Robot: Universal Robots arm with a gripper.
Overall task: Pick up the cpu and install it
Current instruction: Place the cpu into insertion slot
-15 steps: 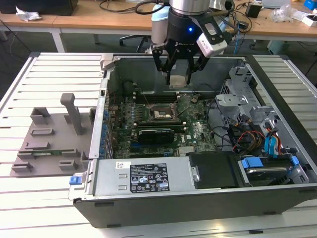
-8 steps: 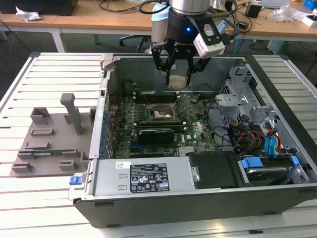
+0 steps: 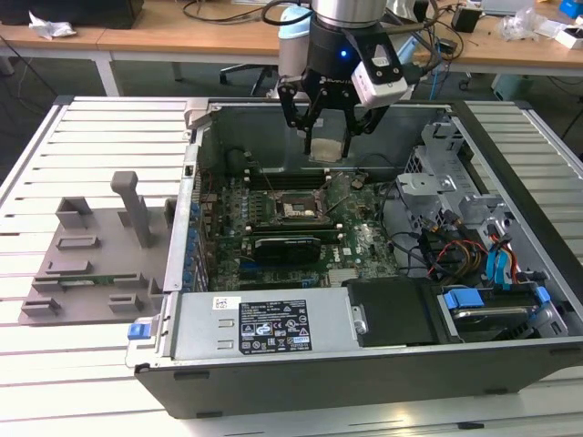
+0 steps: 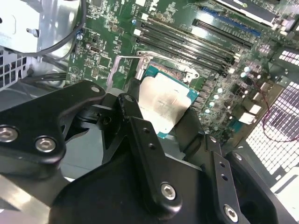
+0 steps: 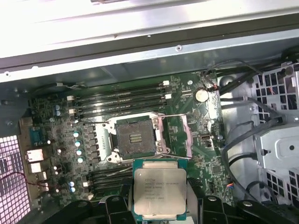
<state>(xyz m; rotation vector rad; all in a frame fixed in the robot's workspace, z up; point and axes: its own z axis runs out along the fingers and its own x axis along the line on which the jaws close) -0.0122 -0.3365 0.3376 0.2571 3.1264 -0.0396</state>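
Observation:
My gripper (image 3: pixel 328 137) hangs over the back of the open computer case (image 3: pixel 273 364), shut on the cpu (image 3: pixel 328 146), a flat silvery square chip held by its edges. In the first wrist view the cpu (image 5: pixel 159 191) sits between the black fingers (image 5: pixel 117 207), just short of the open dark socket (image 5: pixel 135 140) on the green motherboard (image 5: pixel 205 149). The socket's metal bracket (image 5: pixel 180 135) is swung aside. In the second wrist view the cpu (image 4: pixel 163 100) is clamped in the gripper (image 4: pixel 161 116), above the board. The socket (image 3: pixel 296 209) lies below and in front of the gripper.
A long black expansion card (image 3: pixel 287 246) lies in front of the socket. Memory slots (image 5: pixel 121 100) run behind it. Drive cage and cables (image 3: pixel 455 237) fill the exterior view's right side of the case. A grey fixture tray (image 3: pixel 91 264) sits on the slatted table at the exterior view's left.

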